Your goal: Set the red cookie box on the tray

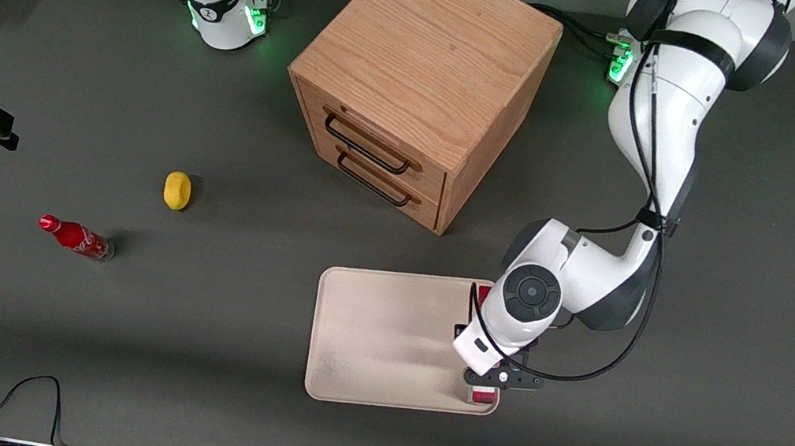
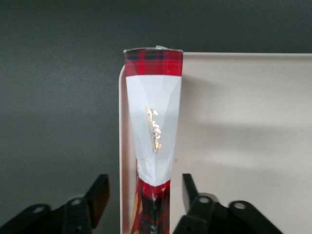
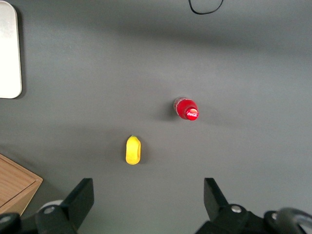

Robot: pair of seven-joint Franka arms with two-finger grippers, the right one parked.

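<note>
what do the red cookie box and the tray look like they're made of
The red cookie box looks like thin printed cardboard: creased white panel, red tartan ends, glossy gold lettering. It stands on edge along the rim of the tray, which looks like matte cream plastic, moulded with rounded corners and a low rim, though that is less certain. The gripper hangs over the box, jaws open either side.

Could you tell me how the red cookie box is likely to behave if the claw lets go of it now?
The red cookie box stands on its thin edge along the tray rim, so it may well tip flat. The open claw straddles it without pressing. Being cardboard, it is probably light and slightly crushable.
</note>
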